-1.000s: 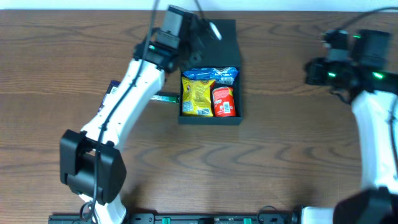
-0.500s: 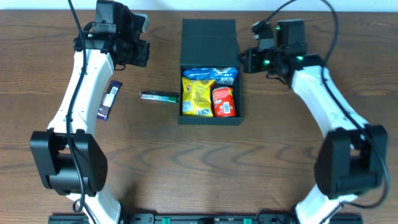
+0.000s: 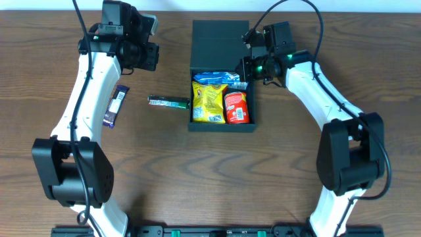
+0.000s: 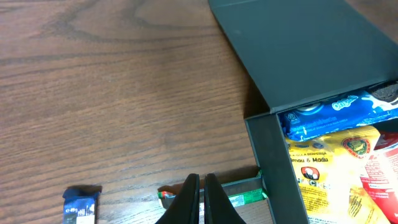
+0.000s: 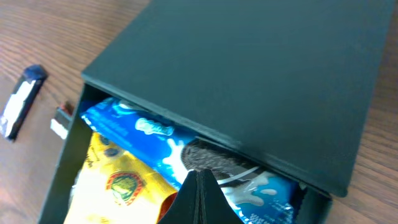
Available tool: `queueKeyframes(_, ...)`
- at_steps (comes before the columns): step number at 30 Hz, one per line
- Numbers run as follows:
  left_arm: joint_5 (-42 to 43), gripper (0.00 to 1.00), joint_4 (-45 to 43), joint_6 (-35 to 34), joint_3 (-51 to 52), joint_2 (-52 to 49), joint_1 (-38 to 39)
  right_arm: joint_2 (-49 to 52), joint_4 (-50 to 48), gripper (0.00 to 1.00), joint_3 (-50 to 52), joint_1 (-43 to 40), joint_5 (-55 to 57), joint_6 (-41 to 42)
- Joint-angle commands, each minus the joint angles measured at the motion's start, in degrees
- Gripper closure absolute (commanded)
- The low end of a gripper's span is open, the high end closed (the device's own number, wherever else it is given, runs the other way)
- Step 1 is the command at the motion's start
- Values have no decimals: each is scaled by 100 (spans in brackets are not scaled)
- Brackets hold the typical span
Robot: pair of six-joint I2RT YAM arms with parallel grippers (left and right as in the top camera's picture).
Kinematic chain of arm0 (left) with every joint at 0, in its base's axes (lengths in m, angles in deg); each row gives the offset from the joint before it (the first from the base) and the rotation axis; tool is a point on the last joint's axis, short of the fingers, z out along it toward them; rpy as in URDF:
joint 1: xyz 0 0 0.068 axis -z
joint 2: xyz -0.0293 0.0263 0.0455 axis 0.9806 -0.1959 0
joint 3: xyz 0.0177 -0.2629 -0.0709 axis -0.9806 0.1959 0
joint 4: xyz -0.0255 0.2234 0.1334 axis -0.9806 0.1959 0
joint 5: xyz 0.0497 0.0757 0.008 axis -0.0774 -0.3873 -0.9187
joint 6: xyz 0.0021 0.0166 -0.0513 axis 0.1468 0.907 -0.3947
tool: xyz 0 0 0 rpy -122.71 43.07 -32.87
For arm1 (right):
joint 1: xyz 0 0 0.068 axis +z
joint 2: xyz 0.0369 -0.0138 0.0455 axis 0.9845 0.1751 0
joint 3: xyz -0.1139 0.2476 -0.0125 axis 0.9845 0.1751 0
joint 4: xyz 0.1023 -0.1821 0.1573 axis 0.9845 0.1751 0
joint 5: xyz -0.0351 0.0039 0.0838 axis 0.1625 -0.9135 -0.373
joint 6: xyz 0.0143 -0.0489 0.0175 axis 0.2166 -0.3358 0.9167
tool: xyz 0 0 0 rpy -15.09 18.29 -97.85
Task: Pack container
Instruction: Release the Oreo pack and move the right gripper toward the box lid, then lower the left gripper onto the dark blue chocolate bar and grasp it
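At the far right corner of the container (image 3: 222, 127), just over the hinge line, the right gripper (image 3: 247, 68) hangs with its fingers pressed together and nothing between them. The black box stands in the middle of the table, toward the far side. Its flap lid (image 3: 220, 38) lies open and flat on the table behind it. The hinge runs from left to right, so I think the lid must swing toward the near side to close, and the right arm is clearly the nearer one for this.

From the right wrist view, the closed tips point down at the blue cookie packet (image 5: 186, 146), which lies along the far wall. Nearer to us inside the box are a yellow packet (image 3: 208, 100) and a red can (image 3: 236, 107).

The left gripper (image 3: 146, 55) is well apart on the far left, its fingers almost touching, holding nothing. Two items are not yet packed. A green bar (image 3: 168, 101) lies with its long axis left to right, its right end at the box's left wall. A purple bar (image 3: 115, 105) lies farther left, pointing roughly near to far. Both are closer to the left arm. Nothing lies on the lid.
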Motion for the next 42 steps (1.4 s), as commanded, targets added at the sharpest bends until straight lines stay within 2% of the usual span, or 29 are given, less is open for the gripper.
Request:
queueKeyframes(1,85,94,-2,-22,-35,-52,-17,243,11,99,-114,13,192,20)
queueKeyframes(14,85,94,-4,-24,-35,-52,-17,417,11,99,-199,-15,212,-22)
queueKeyframes(20,85,94,-2,-24,-35,-52,-17,326,251,99,-820,-83,216,-157)
queueKeyframes(25,96,94,15,-24,-35,-50,-17,214,813,99,-1475,-138,225,-516)
queueKeyframes(26,114,87,22,-22,-35,-52,-17,149,1023,99,-1624,-162,271,-634)
queueKeyframes(28,114,81,22,-22,-35,-52,-17,44,1235,99,-1738,-214,315,-734)
queueKeyframes(30,114,70,20,-22,-35,-52,-17,-111,1410,99,-1786,-313,321,-872)
queueKeyframes(31,144,41,26,-28,-35,-52,-17,-258,1530,99,-1790,-404,321,-992)
queueKeyframes(32,227,5,50,-22,-35,-52,-15,-385,1637,99,-1792,-485,321,-1106)
queueKeyframes(37,1021,5,-136,-24,-35,-52,-13,-927,2159,99,-1792,-796,323,-1620)
queueKeyframes(39,981,2,-22,-20,-35,-52,-13,-1102,2413,99,-1792,-890,323,-1725)
queueKeyframes(42,476,0,450,-24,-35,-50,-42,-1255,2730,99,-1792,-994,323,-1873)
